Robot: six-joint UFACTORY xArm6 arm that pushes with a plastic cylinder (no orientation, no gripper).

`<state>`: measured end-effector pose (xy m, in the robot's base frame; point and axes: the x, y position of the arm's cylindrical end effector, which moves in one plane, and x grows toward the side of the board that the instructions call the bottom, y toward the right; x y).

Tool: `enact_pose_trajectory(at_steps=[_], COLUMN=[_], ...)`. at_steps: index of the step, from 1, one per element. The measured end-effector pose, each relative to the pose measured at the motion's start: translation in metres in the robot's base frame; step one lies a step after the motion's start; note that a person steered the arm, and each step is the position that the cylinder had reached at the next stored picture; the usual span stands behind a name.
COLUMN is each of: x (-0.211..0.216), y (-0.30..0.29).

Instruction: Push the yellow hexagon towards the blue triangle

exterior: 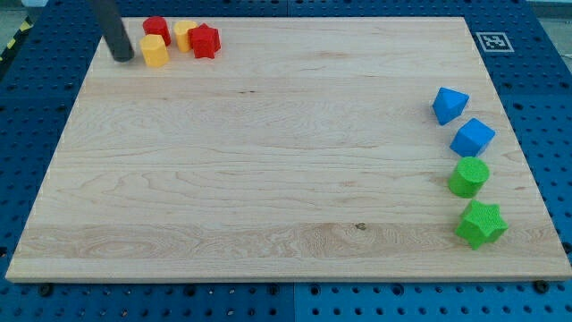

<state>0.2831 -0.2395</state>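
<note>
The yellow hexagon (155, 51) lies near the board's top left corner, in a tight cluster of blocks. My tip (122, 57) rests on the board just to its left, with a small gap between them. The rod rises out of the view's top. The blue triangle (449, 105) lies far across the board, near the right edge and slightly lower in the view than the hexagon.
A red block (156, 28), a second yellow block (185, 34) and a red star (205, 41) crowd the hexagon's top and right. Below the triangle, a blue cube (472, 137), a green cylinder (469, 176) and a green star (481, 224) line the right edge.
</note>
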Motion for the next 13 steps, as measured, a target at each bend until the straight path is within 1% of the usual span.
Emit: enact_pose_trajectory(at_steps=[2,5,6,8,9,11,13], x=[-0.003,-0.003,0.010,0.063,0.074,0.080,0.067], y=[0.054,0.166,0.198,0.230,0.249,0.287,0.337])
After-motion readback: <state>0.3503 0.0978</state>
